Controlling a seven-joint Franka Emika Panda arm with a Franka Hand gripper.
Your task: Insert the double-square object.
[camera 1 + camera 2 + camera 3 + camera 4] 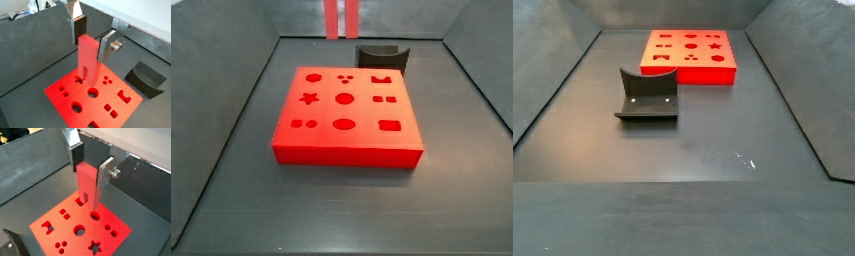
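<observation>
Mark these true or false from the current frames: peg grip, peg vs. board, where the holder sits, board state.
1. The gripper is shut on the double-square object. True: in both wrist views the fingers clamp its upper end.
2. The peg is already seated in a hole. False: it hangs above the red board, apart from it.
3. The dark grey holder stands on the floor beside the board. True.
4. The holder carries a second red peg. False: it is empty.
5. The board lies flat with its shaped holes facing up. True.
6. The peg is held lying flat. False: it hangs upright.
</observation>
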